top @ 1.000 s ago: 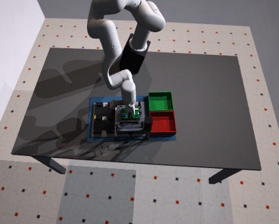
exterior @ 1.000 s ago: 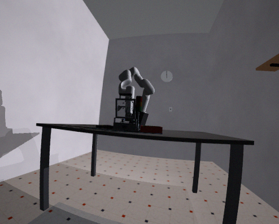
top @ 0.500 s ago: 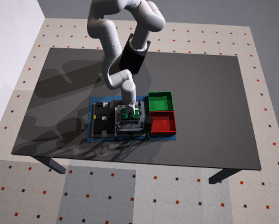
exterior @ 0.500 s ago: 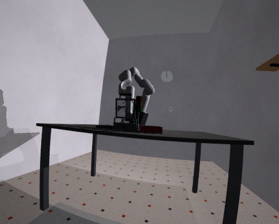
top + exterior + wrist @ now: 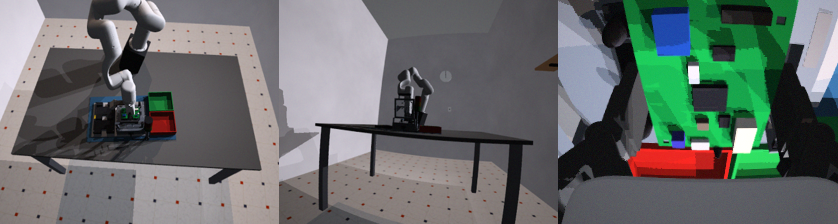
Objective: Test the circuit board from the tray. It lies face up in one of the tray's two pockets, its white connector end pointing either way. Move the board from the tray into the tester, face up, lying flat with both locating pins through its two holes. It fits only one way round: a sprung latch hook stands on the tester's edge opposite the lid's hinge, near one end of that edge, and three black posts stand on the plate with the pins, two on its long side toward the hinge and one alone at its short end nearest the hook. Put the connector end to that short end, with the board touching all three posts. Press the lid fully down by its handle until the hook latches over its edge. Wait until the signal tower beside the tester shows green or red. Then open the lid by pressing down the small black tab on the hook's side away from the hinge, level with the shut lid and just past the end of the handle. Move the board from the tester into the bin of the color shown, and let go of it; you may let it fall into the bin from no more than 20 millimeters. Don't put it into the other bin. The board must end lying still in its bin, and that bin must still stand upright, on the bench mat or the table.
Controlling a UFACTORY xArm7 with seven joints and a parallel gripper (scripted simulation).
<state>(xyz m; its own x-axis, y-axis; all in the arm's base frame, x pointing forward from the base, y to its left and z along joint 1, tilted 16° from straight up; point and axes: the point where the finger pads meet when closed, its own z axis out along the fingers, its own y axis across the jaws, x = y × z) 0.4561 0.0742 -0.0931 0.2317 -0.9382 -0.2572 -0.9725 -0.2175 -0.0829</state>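
Observation:
The green circuit board (image 5: 126, 111) (image 5: 665, 95) is face up between the two fingers of my gripper (image 5: 130, 114) (image 5: 710, 80), which is shut on its long edges. The board appears raised over the tester (image 5: 142, 106); its white connector (image 5: 743, 140) points toward the bins. The tester's lid (image 5: 395, 108) stands open. The pins, posts and latch hook are hidden or too small to tell. The tray (image 5: 100, 125) shows no board. The signal tower (image 5: 148, 123) (image 5: 418, 103) is unlit. The green bin (image 5: 160, 102) (image 5: 758, 165) and red bin (image 5: 162, 123) (image 5: 673, 162) are empty.
Tray, tester and bins stand on or beside the blue bench mat (image 5: 97, 99) on the dark table (image 5: 197, 113). The tower stands between the tester and the red bin. The raised lid is on the tester's front side, close to the gripper.

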